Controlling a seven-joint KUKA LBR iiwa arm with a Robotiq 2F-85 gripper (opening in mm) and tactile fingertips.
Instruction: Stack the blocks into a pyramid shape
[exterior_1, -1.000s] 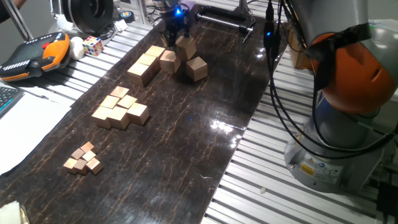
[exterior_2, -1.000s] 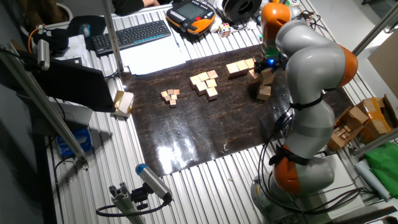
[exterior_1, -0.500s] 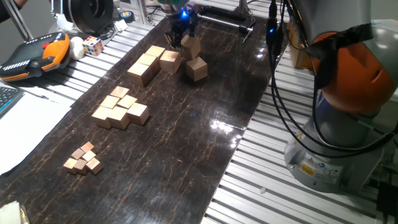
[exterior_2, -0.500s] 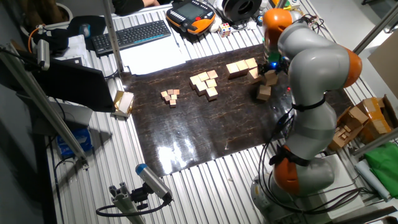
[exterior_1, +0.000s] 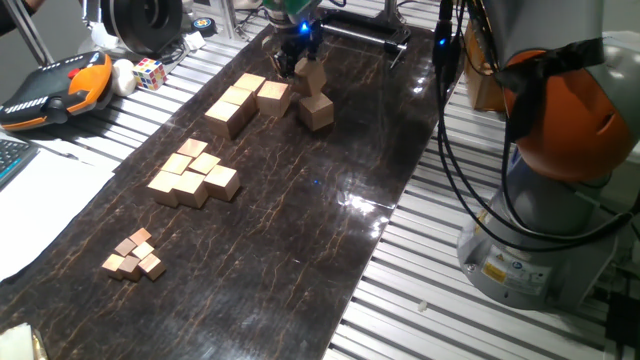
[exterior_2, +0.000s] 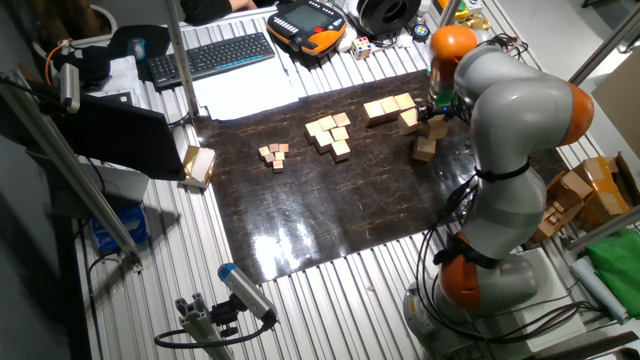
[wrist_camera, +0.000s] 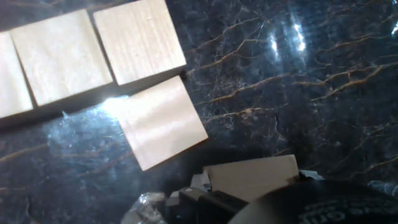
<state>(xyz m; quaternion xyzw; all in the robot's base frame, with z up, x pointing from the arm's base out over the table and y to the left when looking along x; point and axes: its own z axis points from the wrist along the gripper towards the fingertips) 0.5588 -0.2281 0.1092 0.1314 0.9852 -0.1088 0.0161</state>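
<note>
My gripper (exterior_1: 300, 60) is shut on one large tan block (exterior_1: 312, 80), which is tilted and held just over another block (exterior_1: 318, 112) on the dark mat. The hand view shows the held block (wrist_camera: 252, 177) at the bottom edge between my fingers. A loose block (wrist_camera: 161, 121) lies below, beside a row of blocks (wrist_camera: 62, 56). That row (exterior_1: 235, 105) sits left of the gripper with one more block (exterior_1: 273, 97) next to it. In the other fixed view the gripper (exterior_2: 437, 115) hangs over the lower block (exterior_2: 425, 150). I cannot tell if the two blocks touch.
Medium tan cubes (exterior_1: 195, 175) and tiny tan cubes (exterior_1: 133, 255) lie further along the mat. An orange teach pendant (exterior_1: 50, 90) and a Rubik's cube (exterior_1: 150, 72) sit off the mat at the left. The arm's base (exterior_1: 560, 200) stands at the right.
The gripper has shifted slightly right and toward the far end of the mat, carrying the tilted block with it. The other blocks stay put.
</note>
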